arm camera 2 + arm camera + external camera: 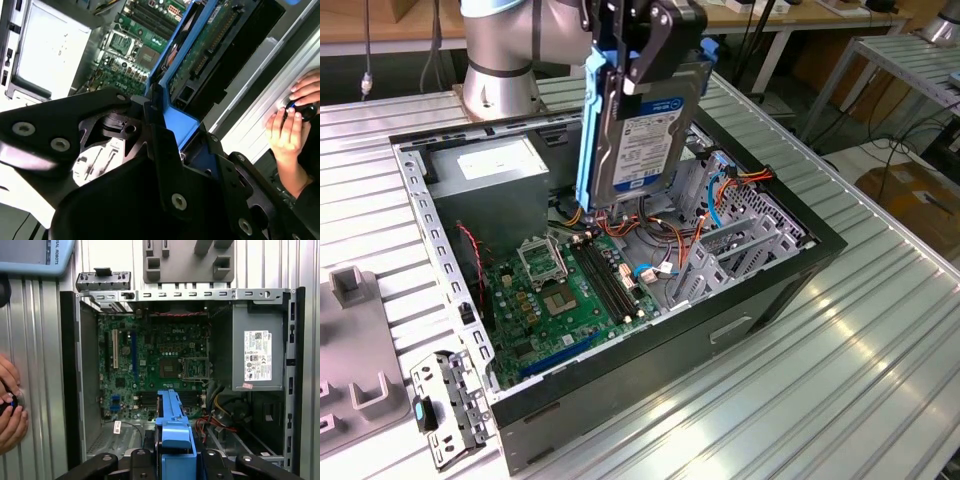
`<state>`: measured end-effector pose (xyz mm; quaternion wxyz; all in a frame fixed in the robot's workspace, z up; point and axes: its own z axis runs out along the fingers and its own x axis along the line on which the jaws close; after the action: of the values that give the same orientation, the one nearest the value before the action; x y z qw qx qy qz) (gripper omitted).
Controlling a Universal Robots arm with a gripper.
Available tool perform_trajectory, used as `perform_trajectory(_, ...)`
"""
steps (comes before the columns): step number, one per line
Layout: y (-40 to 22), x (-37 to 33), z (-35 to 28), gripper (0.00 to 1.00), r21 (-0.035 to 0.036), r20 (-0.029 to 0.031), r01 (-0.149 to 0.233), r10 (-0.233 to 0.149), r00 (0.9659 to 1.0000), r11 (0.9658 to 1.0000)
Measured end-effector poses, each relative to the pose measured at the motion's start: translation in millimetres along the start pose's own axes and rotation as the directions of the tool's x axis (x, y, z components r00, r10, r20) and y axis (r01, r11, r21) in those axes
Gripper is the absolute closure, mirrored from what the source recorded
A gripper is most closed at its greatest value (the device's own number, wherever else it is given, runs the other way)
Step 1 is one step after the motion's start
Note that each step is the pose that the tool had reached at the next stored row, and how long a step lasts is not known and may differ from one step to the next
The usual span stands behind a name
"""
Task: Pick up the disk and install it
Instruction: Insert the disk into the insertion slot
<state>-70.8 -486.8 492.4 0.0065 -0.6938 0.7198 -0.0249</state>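
Note:
The disk (645,130), a silver-grey hard drive with a white label in a blue plastic carrier, hangs upright on edge above the open computer case (790,275). My gripper (642,62) is shut on its upper end, with black fingers on both flat faces. In the second wrist view the disk (207,47) shows its green circuit side and blue frame running away from the gripper (167,145). In the first wrist view the blue carrier of the disk (172,427) stands edge-on between the gripper's (172,460) black links, over the case floor near the orange cables.
Inside the case lie a green motherboard (565,290), a grey power supply (490,165), a grey metal drive bay (740,240) and loose cables. A grey fixture plate (350,350) and a small bracket (445,405) sit at the exterior view's left. A person's hand (10,412) rests beside the case.

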Motion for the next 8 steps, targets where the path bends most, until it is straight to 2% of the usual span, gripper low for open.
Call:
perform_trajectory(1,-3.5,-0.1,0.3,0.63,0.0,0.0001,0.0,0.0,1.0,1.0)
perform_trajectory(2,-9.7,-0.4,0.6,0.63,0.0,-0.0001,0.0,0.0,1.0,1.0)
perform_trajectory(3,-12.3,-0.5,0.8,0.63,0.0,0.0,0.0,0.0,1.0,1.0)
perform_trajectory(6,-16.3,-0.2,1.1,0.63,-0.0001,-0.0002,0.0,0.0,1.0,1.0)
perform_trajectory(8,-18.3,3.7,1.9,0.63,-0.0001,-0.0001,0.0,0.0,1.0,1.0)
